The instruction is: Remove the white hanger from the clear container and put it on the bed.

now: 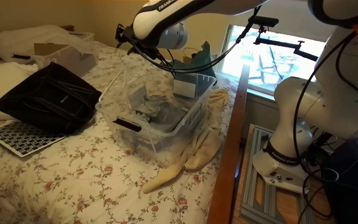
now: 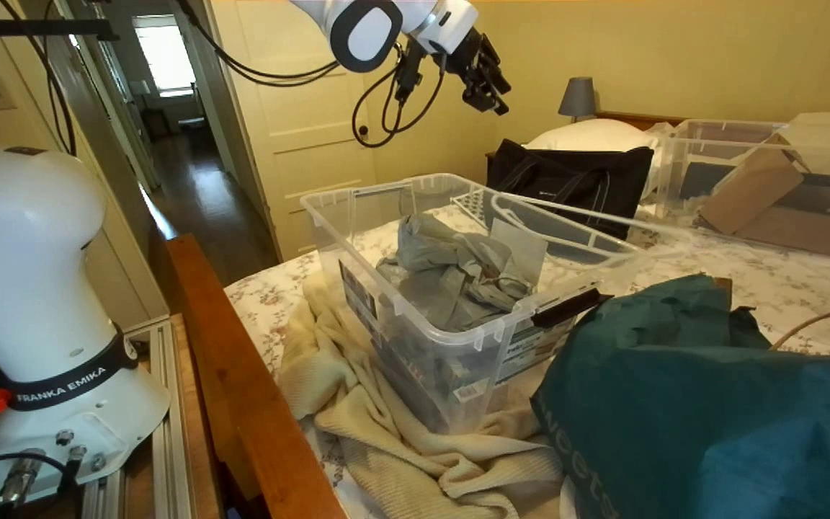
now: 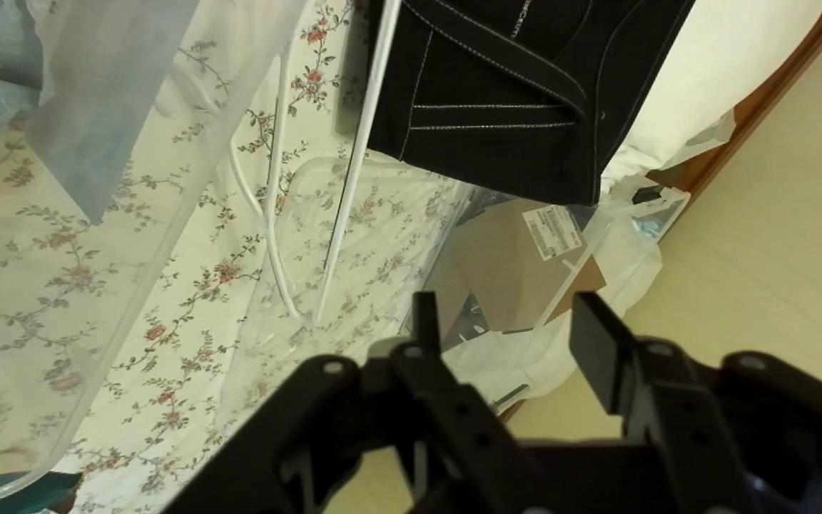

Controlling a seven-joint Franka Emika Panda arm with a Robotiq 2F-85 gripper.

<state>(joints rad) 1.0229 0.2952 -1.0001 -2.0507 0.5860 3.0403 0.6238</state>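
Note:
The clear container stands on the bed; it also shows in an exterior view, with crumpled grey cloth inside. The thin white hanger is at the container's far side, seen partly through its clear wall. In the wrist view, the hanger shows outside the container's rim, over the flowered bedspread and a clear sheet-like piece. I cannot tell whether it touches the container. My gripper is open with nothing between its fingers. In both exterior views the gripper is high above the bed.
A black bag lies beside the hanger, partly over a checkered board. A beige blanket lies along the container. A green bag stands close to it. Another clear bin with cardboard sits near the pillows. A wooden rail edges the bed.

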